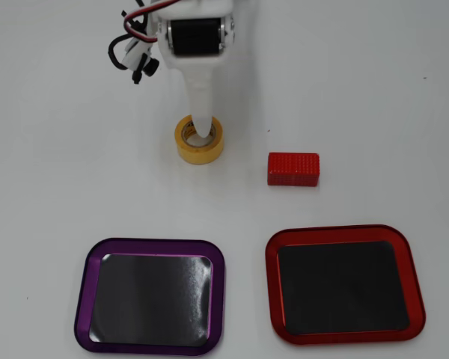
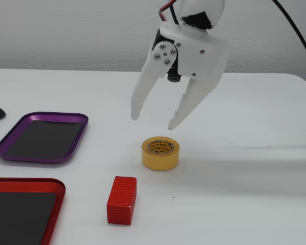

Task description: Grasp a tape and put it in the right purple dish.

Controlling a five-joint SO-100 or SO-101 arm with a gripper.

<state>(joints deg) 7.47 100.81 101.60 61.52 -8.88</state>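
Yellow tape [image 2: 160, 153] is seen near the middle of the white table [image 2: 255, 153]; its core print cannot be read. Above it, the gripper [image 2: 154, 120] is held spread and empty.

Yellow tape roll [image 2: 160, 152] flat on table; empty purple-rimmed dish [image 2: 10, 153] well apart

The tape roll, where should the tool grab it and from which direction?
Come straight down from above. The tape lies flat with its hole facing up, so put one finger in the hole and one outside, and pinch the wall. The open tool already hangs over it. The red block sits apart and leaves room.
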